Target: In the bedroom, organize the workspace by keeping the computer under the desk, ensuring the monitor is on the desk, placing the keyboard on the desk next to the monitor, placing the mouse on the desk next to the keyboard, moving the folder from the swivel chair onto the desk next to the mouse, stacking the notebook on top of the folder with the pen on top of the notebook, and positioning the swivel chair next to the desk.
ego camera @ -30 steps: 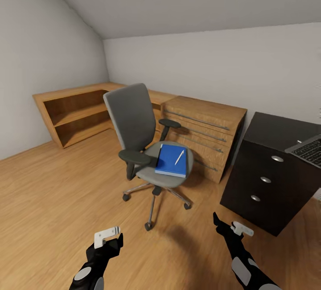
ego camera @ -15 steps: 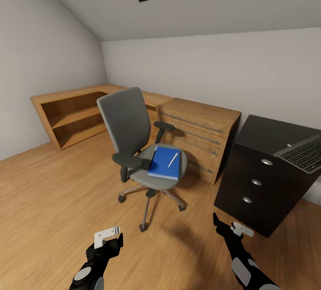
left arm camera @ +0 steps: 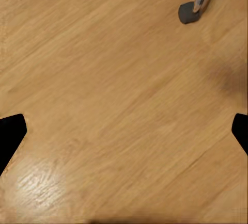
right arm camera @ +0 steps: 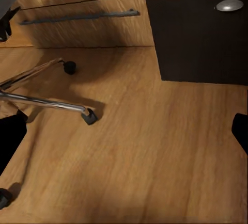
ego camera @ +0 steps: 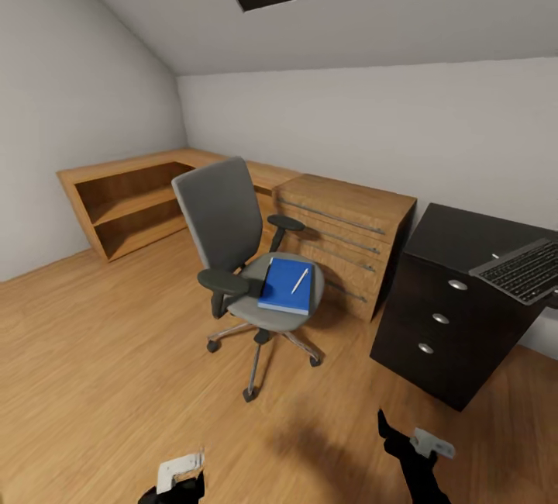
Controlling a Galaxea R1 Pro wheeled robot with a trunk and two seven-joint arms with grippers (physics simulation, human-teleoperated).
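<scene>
Both grippers are spread and hold nothing — the left gripper and the right gripper hang low over the wood floor. Ahead of them, between the two, stands the swivel chair. The blue folder lies flat on its seat, the pen on top. Ahead and to the right of the right gripper stands the desk — the keyboard overhangs its top edge. A light-wood dresser stands between chair and desk.

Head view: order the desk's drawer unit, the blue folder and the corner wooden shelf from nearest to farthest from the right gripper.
1. Desk drawer unit, just ahead of the right gripper.
2. Blue folder, on the swivel chair seat, ahead-left.
3. Corner wooden shelf, far left by the wall.
</scene>
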